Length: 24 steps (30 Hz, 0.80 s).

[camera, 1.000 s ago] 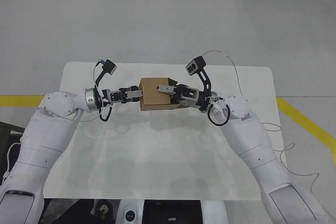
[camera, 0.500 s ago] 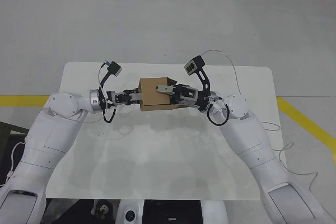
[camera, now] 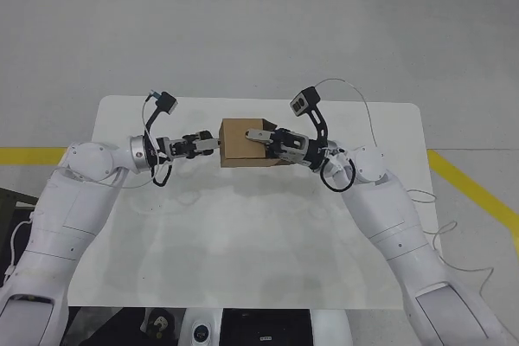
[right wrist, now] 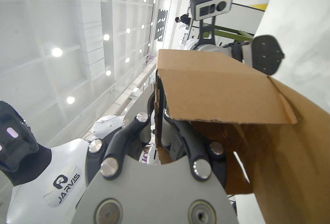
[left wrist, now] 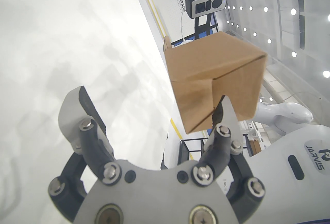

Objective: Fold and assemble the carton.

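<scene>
Brown carton (camera: 245, 144) at the far middle of the white desk (camera: 242, 251), between the two arms. The right claw (right wrist: 159, 120) is clamped on the edge of one cardboard wall at the carton's open side, a finger on each face, with a flap folded over just beside it. The left claw (left wrist: 152, 107) stands at the opposite, closed side with its fingers apart. One fingertip (left wrist: 224, 109) is at the middle of that side, and the other is clear of the carton, over the desk. Whether the carton rests on the desk or hangs just above it cannot be told.
</scene>
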Tool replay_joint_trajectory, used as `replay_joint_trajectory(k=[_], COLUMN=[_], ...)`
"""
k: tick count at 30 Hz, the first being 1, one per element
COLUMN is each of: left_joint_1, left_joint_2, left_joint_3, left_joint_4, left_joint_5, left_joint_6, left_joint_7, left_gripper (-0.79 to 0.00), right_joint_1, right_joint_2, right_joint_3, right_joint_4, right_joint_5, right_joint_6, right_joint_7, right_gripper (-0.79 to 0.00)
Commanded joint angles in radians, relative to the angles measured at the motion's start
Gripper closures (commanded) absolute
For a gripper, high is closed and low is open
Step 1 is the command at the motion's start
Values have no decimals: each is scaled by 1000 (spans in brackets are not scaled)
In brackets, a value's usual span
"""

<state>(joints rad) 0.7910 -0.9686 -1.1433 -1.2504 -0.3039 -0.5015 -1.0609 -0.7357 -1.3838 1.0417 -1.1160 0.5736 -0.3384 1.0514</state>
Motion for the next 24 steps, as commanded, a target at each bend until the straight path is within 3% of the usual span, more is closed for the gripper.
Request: replay_joint_trajectory(k=[1, 9, 14, 24], left_joint_1=[5, 38, 65, 129], left_joint_2=[4, 15, 19, 17], left_joint_3=[-17, -83, -107, -128], left_joint_4=[-6, -43, -72, -148], left_joint_5=[21, 126, 297, 702], left_joint_6=[-20, -163, -294, -431], left_joint_7=[18, 145, 244, 475], left_gripper=[-785, -785, -785, -785], right_joint_1=[-3, -15, -16, -16], right_joint_2=[4, 14, 18, 19], right_joint_3=[7, 5, -7, -48], right_joint_4=[8, 81, 123, 134], right_joint_5=[-22, -134, -196, -319], right_joint_6=[23, 81, 119, 172], right_joint_7=[-11, -57, -72, -107], right_gripper=[0, 0, 0, -22])
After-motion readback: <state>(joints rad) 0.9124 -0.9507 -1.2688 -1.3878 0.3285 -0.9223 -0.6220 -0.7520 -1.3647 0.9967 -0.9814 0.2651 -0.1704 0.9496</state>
